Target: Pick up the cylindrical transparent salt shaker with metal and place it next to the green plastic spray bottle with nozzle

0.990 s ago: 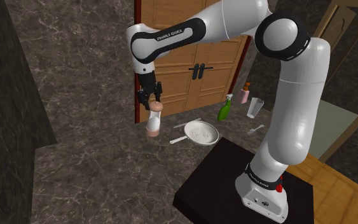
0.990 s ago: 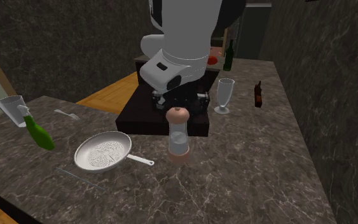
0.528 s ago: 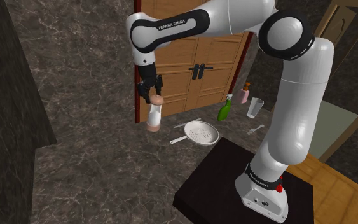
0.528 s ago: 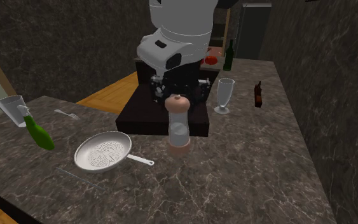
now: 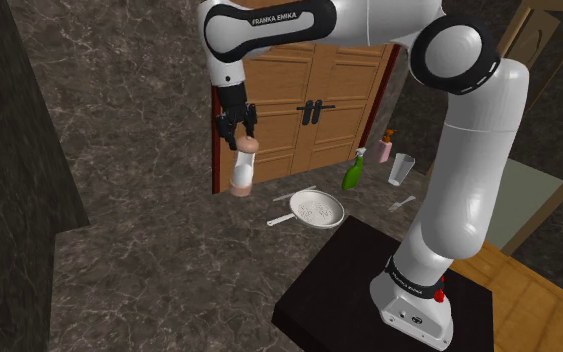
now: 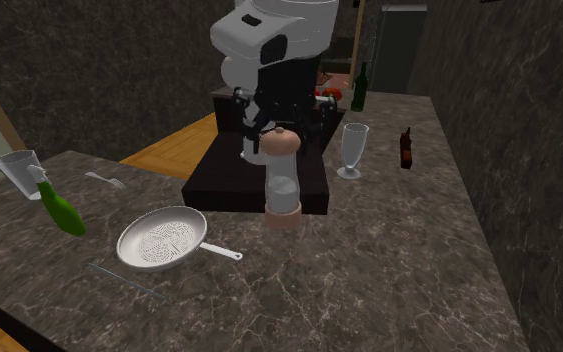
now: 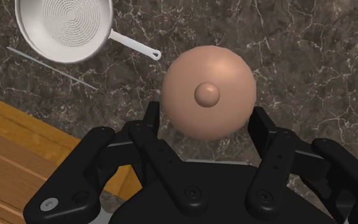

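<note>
The salt shaker [image 5: 242,173] is a clear cylinder with a tan rounded cap and tan base. It hangs upright above the dark marble counter [image 5: 149,250], and my gripper [image 5: 240,140] is shut on its cap. The second exterior view has the shaker [image 6: 282,185] under the gripper [image 6: 279,136], its base a little off the surface. In the wrist view the black fingers [image 7: 151,121] clasp the cap [image 7: 208,92] from both sides. The green spray bottle [image 5: 353,172] stands well off towards the shoulder view's right; it [image 6: 60,209] is at the second exterior view's left.
A white strainer pan [image 5: 318,210] and a thin rod [image 6: 129,278] lie between shaker and spray bottle. A tumbler [image 5: 400,168] and fork [image 5: 402,204] sit by the bottle. A wine glass [image 6: 353,148] and brown bottle [image 6: 406,148] stand behind the shaker. The dark stand [image 5: 389,290] is nearby.
The gripper has risen steadily with the shaker in it, lifting the shaker's base off the counter. Nothing else has moved.
</note>
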`<control>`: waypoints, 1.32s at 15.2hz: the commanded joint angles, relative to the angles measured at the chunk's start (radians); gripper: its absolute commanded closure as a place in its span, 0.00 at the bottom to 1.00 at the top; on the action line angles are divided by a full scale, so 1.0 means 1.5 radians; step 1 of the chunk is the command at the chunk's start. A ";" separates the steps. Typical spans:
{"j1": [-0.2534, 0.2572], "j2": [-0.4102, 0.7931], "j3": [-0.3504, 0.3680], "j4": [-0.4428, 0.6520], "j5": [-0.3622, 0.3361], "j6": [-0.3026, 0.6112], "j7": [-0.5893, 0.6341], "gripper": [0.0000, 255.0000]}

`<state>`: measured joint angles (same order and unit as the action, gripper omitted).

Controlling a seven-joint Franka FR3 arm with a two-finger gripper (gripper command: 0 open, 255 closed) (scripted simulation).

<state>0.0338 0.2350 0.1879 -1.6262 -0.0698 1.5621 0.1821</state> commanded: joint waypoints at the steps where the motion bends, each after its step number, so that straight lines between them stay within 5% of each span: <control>1: 0.000 -0.002 0.000 0.018 0.000 -0.020 -0.002 1.00; 14: 0.004 0.005 0.001 0.142 -0.001 -0.137 -0.005 1.00; 20: -0.047 -0.113 -0.031 -0.012 0.000 -0.094 -0.086 1.00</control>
<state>-0.0282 0.0841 0.1478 -1.6160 -0.0691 1.4086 0.0700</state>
